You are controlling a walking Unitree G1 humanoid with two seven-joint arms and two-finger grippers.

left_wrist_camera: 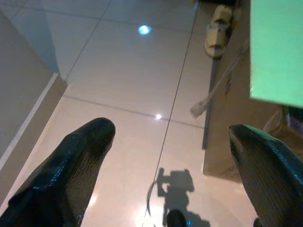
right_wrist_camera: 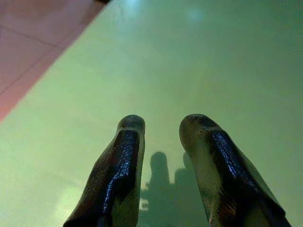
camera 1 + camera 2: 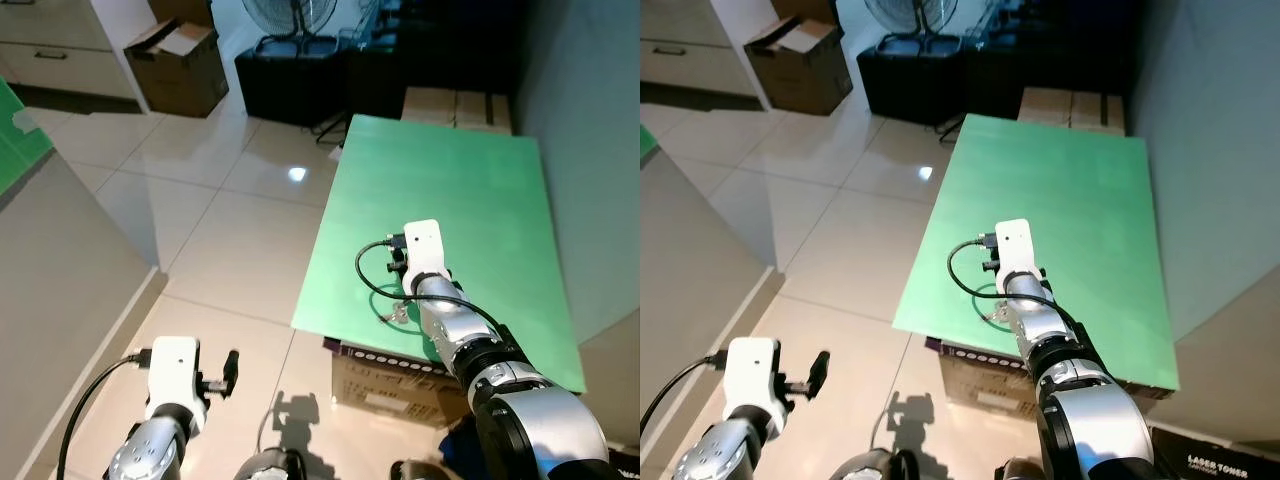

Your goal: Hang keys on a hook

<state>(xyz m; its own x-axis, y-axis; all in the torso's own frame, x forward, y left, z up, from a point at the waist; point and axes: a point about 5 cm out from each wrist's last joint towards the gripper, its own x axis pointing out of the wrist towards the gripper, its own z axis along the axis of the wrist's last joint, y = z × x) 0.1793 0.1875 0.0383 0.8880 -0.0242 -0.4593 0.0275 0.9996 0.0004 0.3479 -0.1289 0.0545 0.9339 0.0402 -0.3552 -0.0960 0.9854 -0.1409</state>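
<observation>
Two tools show from the head. The right tool hangs low over the green worktop. The keys lie under its wrist, near the worktop's front edge. A push could knock them off onto the floor.

From the left wrist, the left tool is spread wide over the floor, holding nothing.

From the right wrist, the right tool's fingers have a small gap and hold nothing. They point past the keys, so a grab here may miss.

Green tabletop, keys near its front edge, glossy tiled floor
</observation>
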